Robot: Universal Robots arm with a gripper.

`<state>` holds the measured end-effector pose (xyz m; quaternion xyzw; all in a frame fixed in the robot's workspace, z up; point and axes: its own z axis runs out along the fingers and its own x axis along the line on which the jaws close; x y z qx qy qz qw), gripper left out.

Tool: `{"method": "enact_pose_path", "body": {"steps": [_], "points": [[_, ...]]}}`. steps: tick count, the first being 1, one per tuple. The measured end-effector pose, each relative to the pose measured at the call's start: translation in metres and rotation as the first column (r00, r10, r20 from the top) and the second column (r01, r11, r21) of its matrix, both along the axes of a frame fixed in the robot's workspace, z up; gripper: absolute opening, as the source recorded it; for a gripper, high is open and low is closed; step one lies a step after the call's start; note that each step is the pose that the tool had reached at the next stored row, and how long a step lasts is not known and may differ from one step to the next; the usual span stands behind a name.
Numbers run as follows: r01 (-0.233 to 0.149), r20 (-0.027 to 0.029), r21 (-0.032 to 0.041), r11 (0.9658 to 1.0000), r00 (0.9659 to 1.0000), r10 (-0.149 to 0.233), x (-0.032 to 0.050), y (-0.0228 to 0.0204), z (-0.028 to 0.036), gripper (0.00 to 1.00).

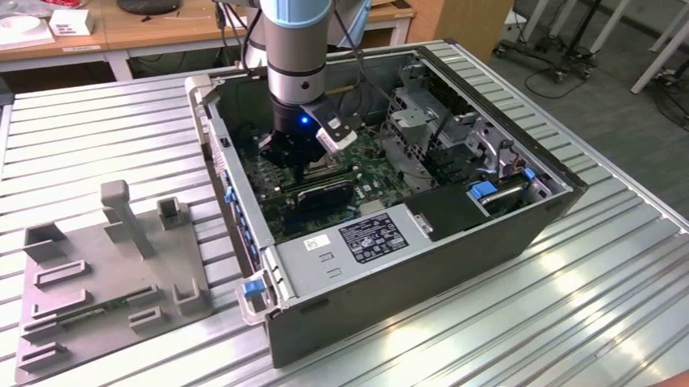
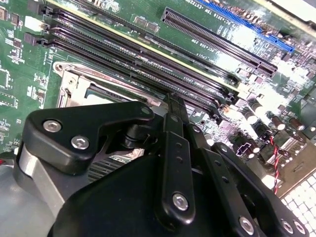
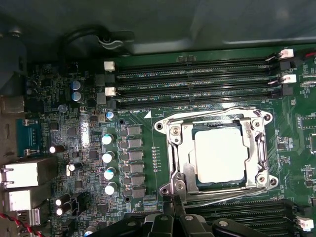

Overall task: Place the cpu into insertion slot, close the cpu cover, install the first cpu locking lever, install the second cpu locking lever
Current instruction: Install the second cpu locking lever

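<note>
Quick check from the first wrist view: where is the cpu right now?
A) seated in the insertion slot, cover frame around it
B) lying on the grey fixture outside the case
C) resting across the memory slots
A: in the first wrist view the cpu sits in the insertion slot, with the cpu cover framing it.

gripper (image 3: 176, 223) cut off — fingertips hidden
</note>
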<state>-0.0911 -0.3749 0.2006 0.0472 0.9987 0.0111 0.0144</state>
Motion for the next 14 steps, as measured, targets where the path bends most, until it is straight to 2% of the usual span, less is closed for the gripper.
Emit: {"method": "enact_pose_path", "body": {"steps": [9,14], "points": [[0.0,0.0001,0.0014,1.0,1.0,0.0,-0.001,0.0003,0.0008,0.11],[0.0,0.0001,0.0067,1.0,1.0,0.0,-0.0013,0.0006,0.0007,0.11]]}}
